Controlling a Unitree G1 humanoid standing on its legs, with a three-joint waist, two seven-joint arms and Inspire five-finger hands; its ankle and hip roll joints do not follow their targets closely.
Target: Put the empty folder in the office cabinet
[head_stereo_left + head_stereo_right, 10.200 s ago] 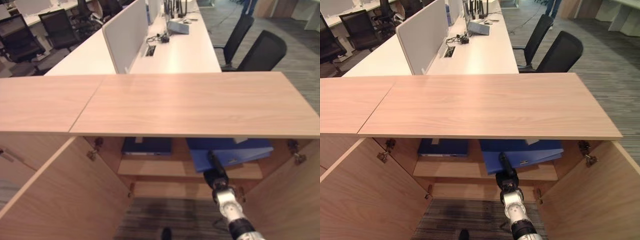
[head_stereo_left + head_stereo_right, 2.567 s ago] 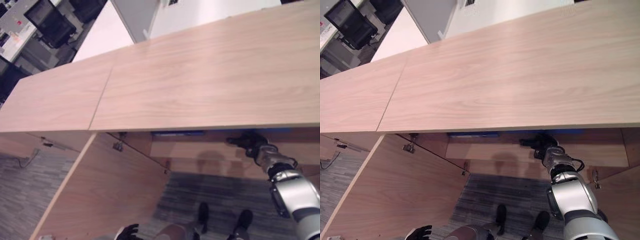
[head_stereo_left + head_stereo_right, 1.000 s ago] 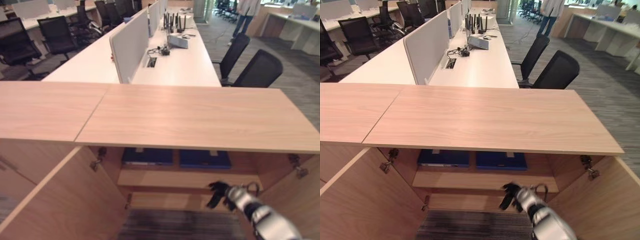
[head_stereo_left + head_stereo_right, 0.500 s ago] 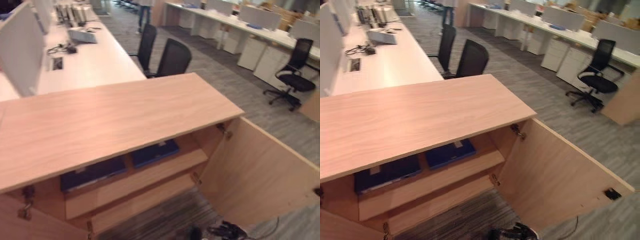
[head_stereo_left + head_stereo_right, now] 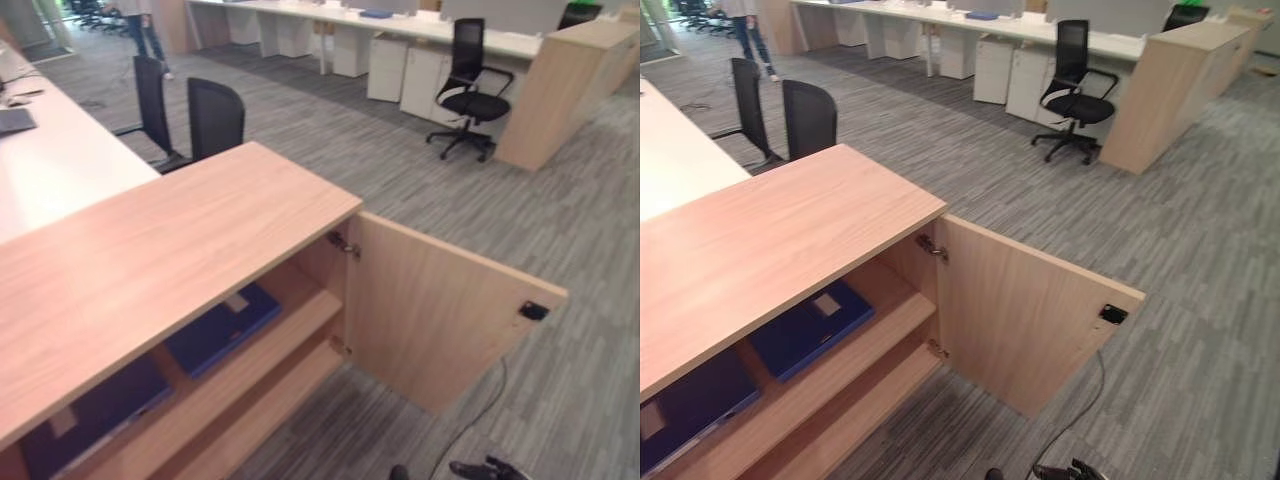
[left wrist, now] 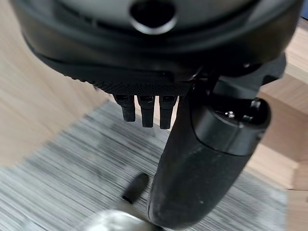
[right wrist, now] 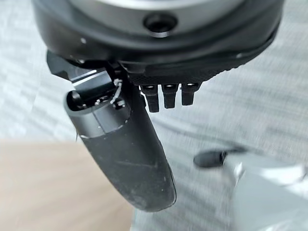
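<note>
Folder point(image 5: 810, 330) with unreadable white label lies in open cabinet point(image 5: 790, 225).

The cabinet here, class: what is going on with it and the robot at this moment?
Nothing is being handled right now. The office cabinet stands with its right door swung open, and two blue folders lie flat on its upper shelf. The left hand and the right hand each hang over the carpet with fingers relaxed, holding nothing. Office chairs stand behind the cabinet.
</note>
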